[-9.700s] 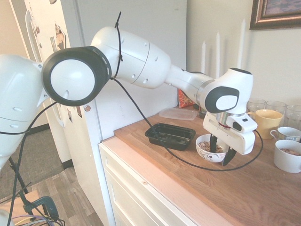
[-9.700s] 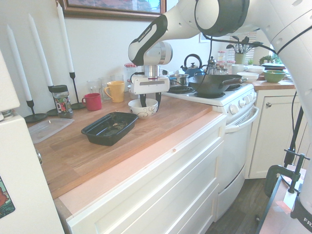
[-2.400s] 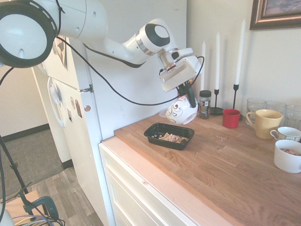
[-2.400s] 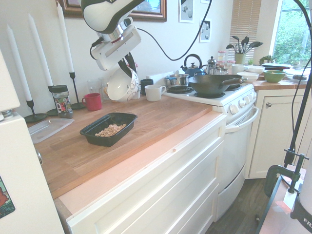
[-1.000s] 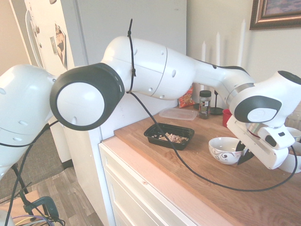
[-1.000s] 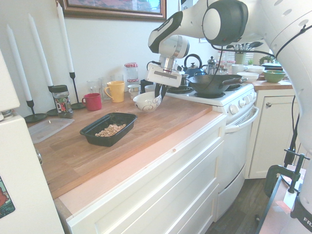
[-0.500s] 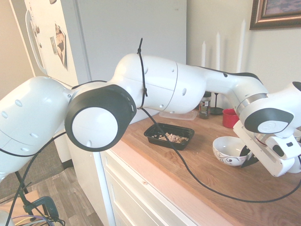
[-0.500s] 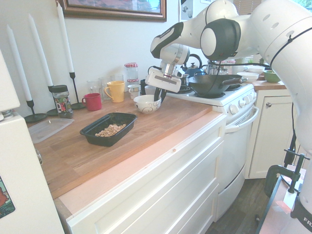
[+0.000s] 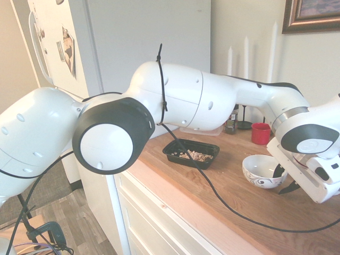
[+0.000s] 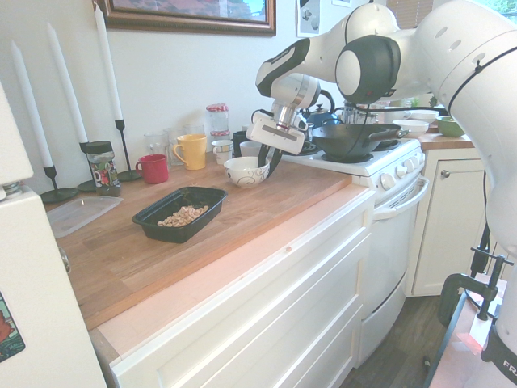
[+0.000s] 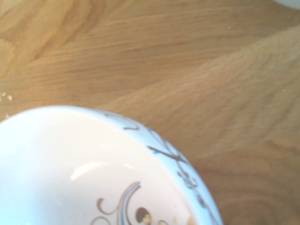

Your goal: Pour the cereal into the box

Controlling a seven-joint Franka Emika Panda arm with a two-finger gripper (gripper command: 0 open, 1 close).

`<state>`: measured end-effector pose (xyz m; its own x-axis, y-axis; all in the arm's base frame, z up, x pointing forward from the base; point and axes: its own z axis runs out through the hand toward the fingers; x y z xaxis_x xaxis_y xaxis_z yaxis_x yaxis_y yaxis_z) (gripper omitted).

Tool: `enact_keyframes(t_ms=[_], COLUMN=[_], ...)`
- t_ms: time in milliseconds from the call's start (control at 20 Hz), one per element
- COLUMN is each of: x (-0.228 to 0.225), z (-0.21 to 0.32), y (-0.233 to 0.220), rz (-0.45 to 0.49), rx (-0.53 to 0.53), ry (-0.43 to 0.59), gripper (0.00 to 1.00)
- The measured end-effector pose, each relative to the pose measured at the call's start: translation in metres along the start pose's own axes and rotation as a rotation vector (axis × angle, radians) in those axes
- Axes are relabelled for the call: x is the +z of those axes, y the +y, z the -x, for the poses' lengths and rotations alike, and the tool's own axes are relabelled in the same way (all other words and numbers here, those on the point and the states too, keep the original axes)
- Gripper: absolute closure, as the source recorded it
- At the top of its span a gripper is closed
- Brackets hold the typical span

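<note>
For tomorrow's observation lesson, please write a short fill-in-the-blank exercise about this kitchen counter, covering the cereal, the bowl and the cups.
1. The cereal lies in the black ____.
2. The patterned white bowl stands upright on the wooden ____.
3. The mug near the candlesticks is ____ in colour.
4. The white bowl looks almost ____ inside.

Missing words: box; counter; red; empty

light: bright daylight; exteriors: washed, overexposed; wrist: soft, glare
</note>
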<state>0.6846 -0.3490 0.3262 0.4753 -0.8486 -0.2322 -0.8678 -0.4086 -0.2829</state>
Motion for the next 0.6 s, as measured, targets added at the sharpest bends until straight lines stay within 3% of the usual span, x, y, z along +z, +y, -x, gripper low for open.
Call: enact_keyframes(t_ms=[400, 600], x=[-0.079, -0.068], z=[0.078, 0.121], y=[-0.056, -0.074], rz=[0.203, 0.300], rx=[-0.182, -0.208], ry=[0.234, 0.341], gripper=[0.00, 0.00])
